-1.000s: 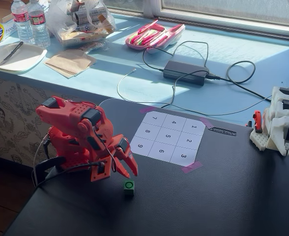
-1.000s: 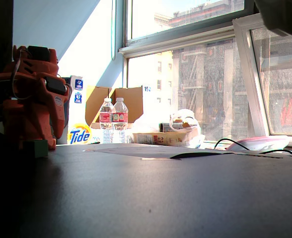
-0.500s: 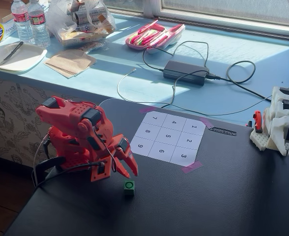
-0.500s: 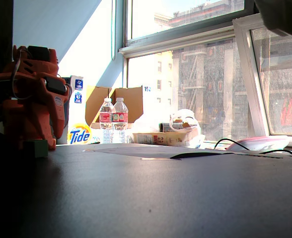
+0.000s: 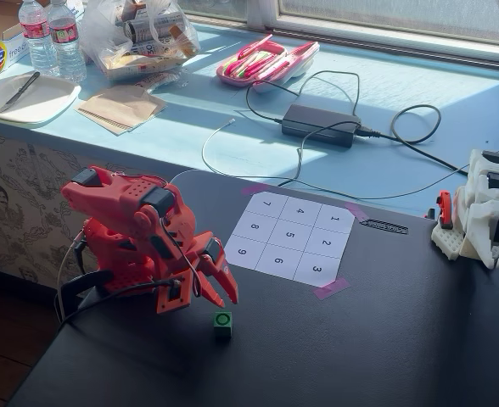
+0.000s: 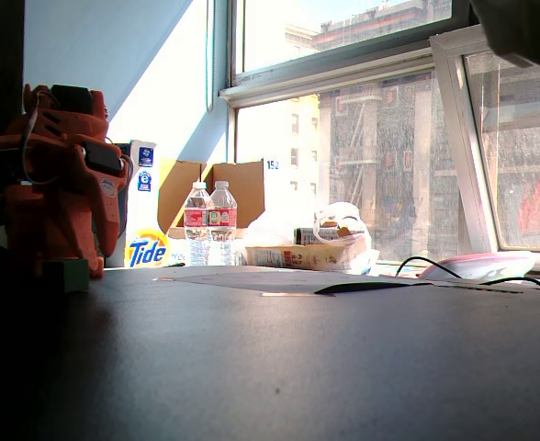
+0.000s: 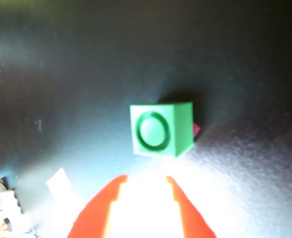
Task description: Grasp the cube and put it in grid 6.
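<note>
The dark counter (image 5: pixel 385 339) carries a white numbered grid, where grid 6 (image 5: pixel 280 261) lies empty. The red arm's fingers (image 5: pixel 220 292) hang apart just above the green cube (image 5: pixel 222 323), which sits on bare counter near the grid.

Cube (image 5: pixel 222 322) on table (image 5: pixel 385 339), below-left of grid 6 (image 5: pixel 279 260)

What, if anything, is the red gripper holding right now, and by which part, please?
Nothing. The gripper hangs just above the black table, and the green cube sits on the table apart from its fingers, untouched.
</note>
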Controlling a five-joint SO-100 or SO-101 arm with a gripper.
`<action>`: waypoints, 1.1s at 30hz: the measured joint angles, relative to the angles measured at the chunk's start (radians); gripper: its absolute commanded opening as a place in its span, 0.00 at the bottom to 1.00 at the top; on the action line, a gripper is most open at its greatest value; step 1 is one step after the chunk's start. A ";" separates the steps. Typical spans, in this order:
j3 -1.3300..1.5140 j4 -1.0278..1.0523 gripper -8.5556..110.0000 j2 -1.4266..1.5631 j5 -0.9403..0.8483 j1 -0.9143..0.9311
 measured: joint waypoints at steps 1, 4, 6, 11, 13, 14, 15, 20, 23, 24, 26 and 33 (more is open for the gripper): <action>0.000 0.000 0.18 0.000 0.000 0.006; 0.000 0.000 0.14 0.000 0.000 0.017; 0.000 -0.003 0.11 0.000 0.000 0.017; 0.000 -0.015 0.07 0.000 0.000 0.017; 0.000 -0.018 0.07 0.000 0.000 0.017; 0.000 -0.018 0.07 0.000 0.000 0.017; 0.000 -0.018 0.07 0.000 0.000 0.017; 0.002 -0.031 0.08 0.000 0.000 0.017; -0.009 -0.009 0.08 0.000 0.000 0.017; -0.023 0.008 0.07 0.000 0.000 0.017; -0.046 0.040 0.07 0.000 0.000 0.017; -0.249 0.120 0.09 -0.138 -0.015 0.018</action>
